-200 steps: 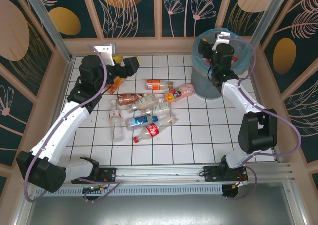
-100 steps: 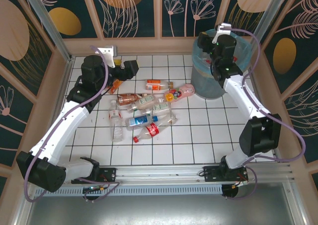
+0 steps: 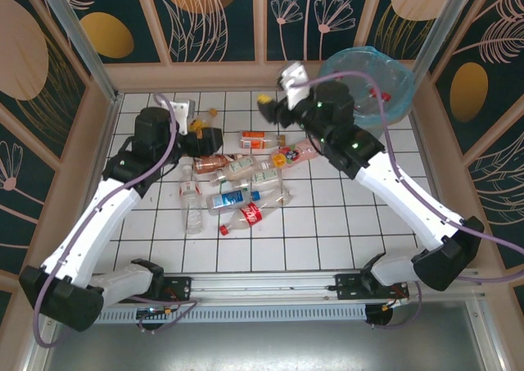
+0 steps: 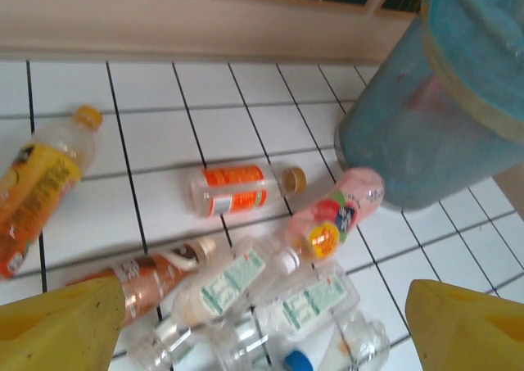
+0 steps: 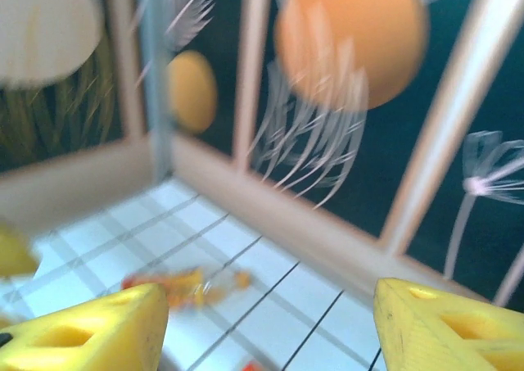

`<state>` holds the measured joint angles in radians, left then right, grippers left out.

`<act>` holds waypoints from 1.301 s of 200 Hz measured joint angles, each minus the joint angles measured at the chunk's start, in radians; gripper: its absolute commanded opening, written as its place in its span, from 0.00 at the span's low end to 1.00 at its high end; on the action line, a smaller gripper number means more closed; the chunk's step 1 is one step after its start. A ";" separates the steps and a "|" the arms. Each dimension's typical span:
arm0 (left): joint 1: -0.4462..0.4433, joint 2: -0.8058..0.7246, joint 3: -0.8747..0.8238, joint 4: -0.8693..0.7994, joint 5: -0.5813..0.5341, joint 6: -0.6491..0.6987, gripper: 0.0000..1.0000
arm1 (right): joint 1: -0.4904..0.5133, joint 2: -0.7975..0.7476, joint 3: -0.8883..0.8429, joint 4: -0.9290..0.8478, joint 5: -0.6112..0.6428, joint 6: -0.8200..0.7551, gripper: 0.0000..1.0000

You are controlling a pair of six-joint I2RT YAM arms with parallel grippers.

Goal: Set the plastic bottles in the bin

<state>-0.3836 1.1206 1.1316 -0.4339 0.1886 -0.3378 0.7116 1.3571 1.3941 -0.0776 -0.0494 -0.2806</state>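
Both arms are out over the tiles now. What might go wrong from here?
The left end effector and right end effector are both open near the same heap of bottles, so the arms might collide. The bottles touch and overlap; closing on one may catch or scatter its neighbours.

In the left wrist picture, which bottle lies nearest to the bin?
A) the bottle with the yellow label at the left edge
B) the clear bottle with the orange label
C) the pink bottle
C: the pink bottle lies with one end right beside the foot of the bin; the other two lie farther off.
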 measured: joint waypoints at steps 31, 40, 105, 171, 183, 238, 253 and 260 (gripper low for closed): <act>0.000 -0.063 -0.128 -0.036 0.056 -0.018 0.88 | 0.064 0.000 -0.140 -0.105 -0.110 -0.148 0.72; 0.000 -0.065 -0.158 -0.043 0.066 -0.025 0.89 | 0.083 0.000 -0.186 -0.127 -0.117 -0.192 0.72; -0.001 -0.067 -0.294 -0.096 0.039 -0.058 0.89 | 0.183 0.109 -0.360 -0.188 -0.059 -0.427 0.75; -0.001 -0.079 -0.355 -0.094 0.015 -0.088 0.89 | 0.226 0.152 -0.420 -0.166 -0.091 -0.526 0.73; -0.001 -0.088 -0.363 -0.094 0.011 -0.094 0.89 | 0.246 0.167 -0.420 -0.161 -0.101 -0.532 0.72; -0.002 -0.109 -0.377 -0.093 0.008 -0.102 0.89 | 0.316 0.264 -0.420 -0.154 -0.135 -0.533 0.70; -0.002 -0.109 -0.377 -0.093 0.008 -0.102 0.89 | 0.327 0.283 -0.420 -0.155 -0.131 -0.533 0.70; -0.002 -0.111 -0.377 -0.093 0.009 -0.102 0.89 | 0.330 0.290 -0.420 -0.152 -0.126 -0.533 0.71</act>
<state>-0.3855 1.0100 0.7551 -0.5274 0.1974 -0.4397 1.0416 1.6466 0.9745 -0.2298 -0.1753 -0.8135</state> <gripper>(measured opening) 0.889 0.705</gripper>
